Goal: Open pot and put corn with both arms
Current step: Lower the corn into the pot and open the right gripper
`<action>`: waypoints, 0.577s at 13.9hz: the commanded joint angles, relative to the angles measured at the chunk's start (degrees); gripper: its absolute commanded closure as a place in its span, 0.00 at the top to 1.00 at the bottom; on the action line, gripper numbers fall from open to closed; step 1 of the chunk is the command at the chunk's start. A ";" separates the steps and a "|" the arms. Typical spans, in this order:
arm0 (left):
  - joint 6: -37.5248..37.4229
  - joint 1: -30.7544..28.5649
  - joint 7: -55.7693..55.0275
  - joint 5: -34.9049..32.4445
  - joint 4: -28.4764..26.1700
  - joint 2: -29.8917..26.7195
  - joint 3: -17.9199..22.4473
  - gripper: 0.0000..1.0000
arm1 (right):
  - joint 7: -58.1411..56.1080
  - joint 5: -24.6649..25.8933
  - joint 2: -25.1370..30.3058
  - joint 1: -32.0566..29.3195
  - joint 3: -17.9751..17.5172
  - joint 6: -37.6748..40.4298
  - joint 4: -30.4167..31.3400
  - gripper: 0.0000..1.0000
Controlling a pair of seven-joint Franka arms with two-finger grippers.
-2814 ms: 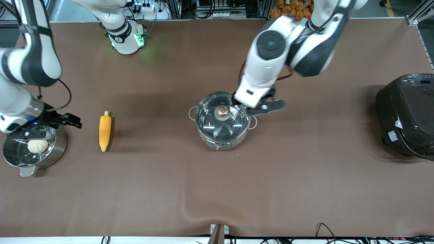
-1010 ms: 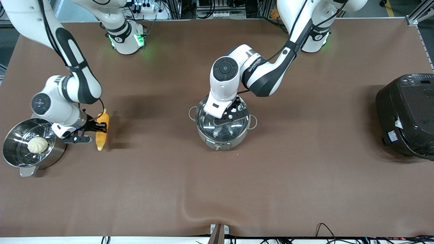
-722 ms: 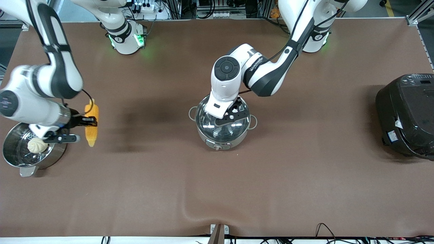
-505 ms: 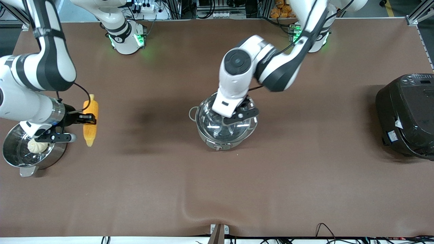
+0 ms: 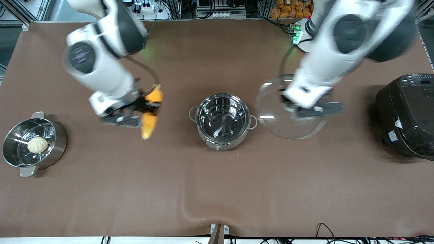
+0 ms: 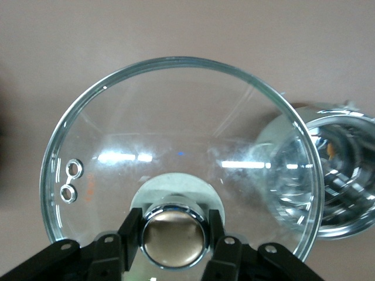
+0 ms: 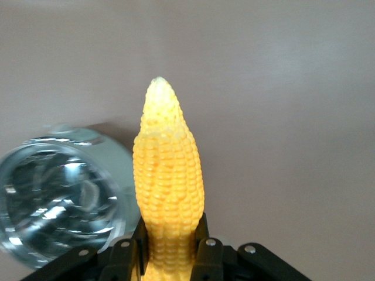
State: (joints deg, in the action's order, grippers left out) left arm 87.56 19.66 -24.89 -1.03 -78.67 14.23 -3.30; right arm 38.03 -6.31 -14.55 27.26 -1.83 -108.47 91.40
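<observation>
The steel pot point(image 5: 223, 121) stands open at the table's middle, its inside bare. My left gripper point(image 5: 305, 109) is shut on the copper-coloured knob point(image 6: 174, 238) of the glass lid point(image 5: 288, 112) and holds it in the air over the table beside the pot, toward the left arm's end. My right gripper point(image 5: 135, 109) is shut on the yellow-orange corn point(image 5: 150, 113), held in the air over the table beside the pot, toward the right arm's end. In the right wrist view the corn point(image 7: 167, 181) points away from the fingers, with the pot point(image 7: 55, 199) beside it. The pot also shows in the left wrist view point(image 6: 340, 175).
A second steel pot with a perforated insert point(image 5: 20, 159) holds a pale bun point(image 5: 37, 145) at the right arm's end. A big black cooker point(image 5: 407, 115) stands at the left arm's end. The brown mat has a ridge near the front edge point(image 5: 190, 208).
The left gripper has lifted the lid off the pot and carried it toward the left arm's end. The right gripper has carried the corn from near the bun pot toward the open pot.
</observation>
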 commanded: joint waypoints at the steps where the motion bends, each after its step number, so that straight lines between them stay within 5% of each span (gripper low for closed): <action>1: -0.46 -5.58 8.44 0.67 -4.11 -3.76 -1.01 0.00 | 6.68 -3.96 -6.62 6.98 0.78 -6.46 -2.63 0.02; 4: 2.25 -11.99 14.68 0.59 -9.46 -3.68 -1.01 0.00 | 17.75 -1.79 -13.03 14.73 1.04 -17.00 -2.90 0.02; 8: 20.85 -19.12 24.00 0.67 -28.16 -6.58 -1.10 0.00 | 23.31 3.06 -17.53 17.12 1.04 -20.99 -3.16 0.18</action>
State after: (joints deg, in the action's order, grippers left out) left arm 100.51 3.09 -4.17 -0.88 -96.26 12.18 -3.45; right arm 59.78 -4.50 -30.88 44.35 -1.59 -130.35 90.71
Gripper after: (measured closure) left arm 0.502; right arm 0.665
